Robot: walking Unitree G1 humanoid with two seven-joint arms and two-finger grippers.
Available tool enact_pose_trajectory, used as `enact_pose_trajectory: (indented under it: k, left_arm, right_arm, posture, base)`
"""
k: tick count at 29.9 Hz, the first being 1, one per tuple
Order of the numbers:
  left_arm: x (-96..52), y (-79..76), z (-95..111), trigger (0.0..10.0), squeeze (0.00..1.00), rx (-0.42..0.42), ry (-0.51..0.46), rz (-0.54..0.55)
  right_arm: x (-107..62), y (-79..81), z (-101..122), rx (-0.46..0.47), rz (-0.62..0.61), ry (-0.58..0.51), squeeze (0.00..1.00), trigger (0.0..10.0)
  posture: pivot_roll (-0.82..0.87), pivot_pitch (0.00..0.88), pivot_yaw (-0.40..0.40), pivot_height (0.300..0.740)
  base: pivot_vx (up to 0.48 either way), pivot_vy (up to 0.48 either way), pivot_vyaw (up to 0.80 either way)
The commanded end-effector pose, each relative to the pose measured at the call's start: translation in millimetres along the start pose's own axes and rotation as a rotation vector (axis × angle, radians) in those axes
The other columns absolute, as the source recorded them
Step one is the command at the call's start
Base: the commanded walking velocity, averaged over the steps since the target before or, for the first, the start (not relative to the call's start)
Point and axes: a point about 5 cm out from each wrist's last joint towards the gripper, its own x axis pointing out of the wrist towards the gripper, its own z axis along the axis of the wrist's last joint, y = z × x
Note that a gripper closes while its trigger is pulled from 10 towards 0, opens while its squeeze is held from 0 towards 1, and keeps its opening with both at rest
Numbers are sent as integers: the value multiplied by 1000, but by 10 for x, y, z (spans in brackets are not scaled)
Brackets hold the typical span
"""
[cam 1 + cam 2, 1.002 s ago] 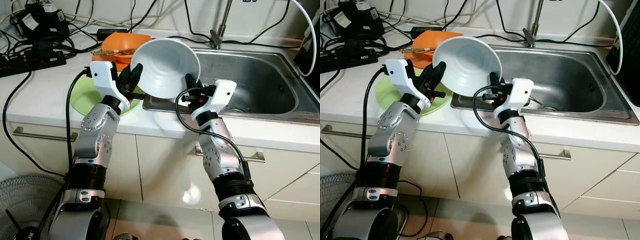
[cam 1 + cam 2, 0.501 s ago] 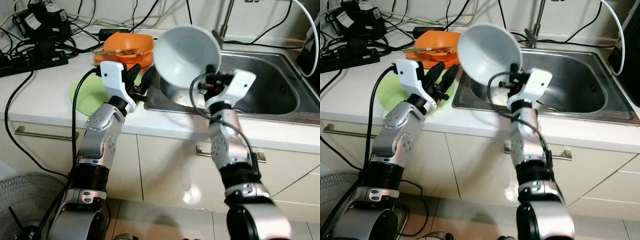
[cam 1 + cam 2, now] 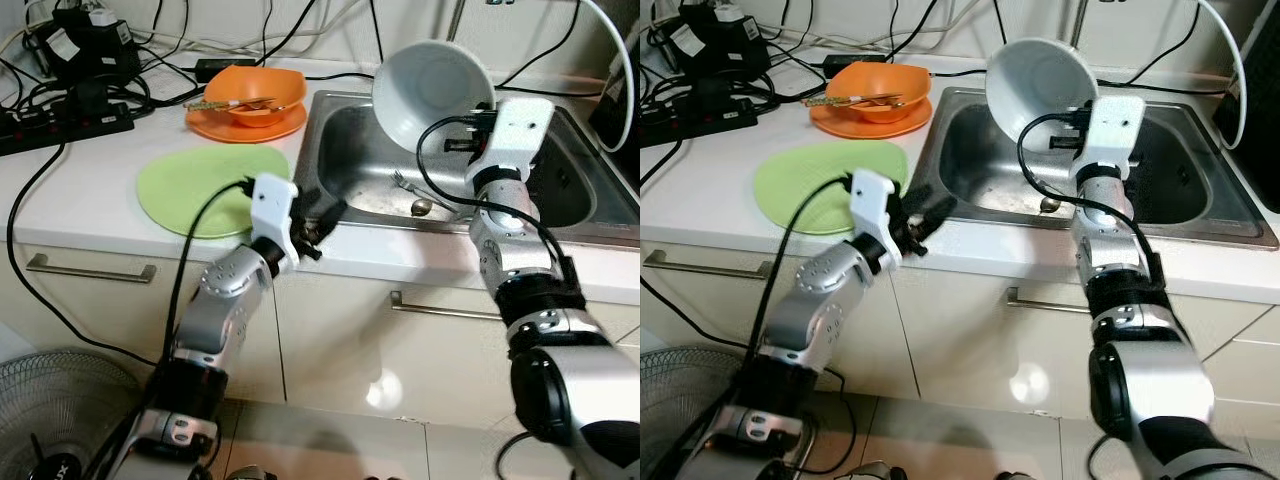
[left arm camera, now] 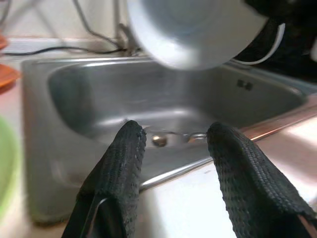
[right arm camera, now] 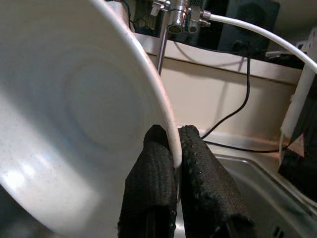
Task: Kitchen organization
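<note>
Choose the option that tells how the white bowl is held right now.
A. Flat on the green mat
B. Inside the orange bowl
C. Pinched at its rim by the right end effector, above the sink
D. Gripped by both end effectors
C: the right end effector pinches the white bowl at its rim, raised over the sink.

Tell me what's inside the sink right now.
On the sink floor lie a fork and a spoon. The white bowl, pinched by the right gripper, hides part of the back edge.
</note>
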Motion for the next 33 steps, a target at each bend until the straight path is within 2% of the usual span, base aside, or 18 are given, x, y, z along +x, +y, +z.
enact_pose_trajectory:
  k: [1, 2, 3, 6, 18, 26, 33]
  left_arm:
    - [6, -11, 47, 10000, 0, 20, -5, -12]
    - [-3, -41, 41, 10000, 0, 18, -2, -18]
    - [-12, -133, 47, 10000, 0, 8, -6, -39]
    - [-16, -180, 48, 10000, 0, 2, -7, -50]
    - [-116, -227, 15, 10000, 0, -4, 35, -62]
    - [-230, -168, 0, 10000, 0, 21, 66, -30]
    - [-288, -176, 15, 10000, 0, 22, 78, -20]
  right_arm:
    - [51, 9, 109, -7, -5, -35, 0, 8353]
    - [66, 0, 93, -54, -9, -25, 0, 10000]
    - [55, 67, 20, -206, 62, -5, 0, 10000]
    - [8, 158, -72, -313, 134, 12, 0, 10000]
    - [-105, 312, -283, -407, 242, 89, 0, 10000]
    - [-114, 356, -298, -425, 278, 100, 0, 10000]
    - [-150, 406, -356, -439, 313, 131, 0, 10000]
  posture:
    - [76, 0, 5, 740]
    - [79, 0, 3, 740]
    - [88, 0, -5, 740]
    - [95, 0, -8, 740]
    - [119, 2, -19, 740]
    - [143, 26, -27, 740]
    - [163, 37, -31, 740]
  base:
    - [0, 0, 0]
    - [0, 0, 0]
    - [0, 0, 0]
    - [0, 0, 0]
    - [0, 0, 0]
    - [0, 0, 0]
    - [0, 0, 0]
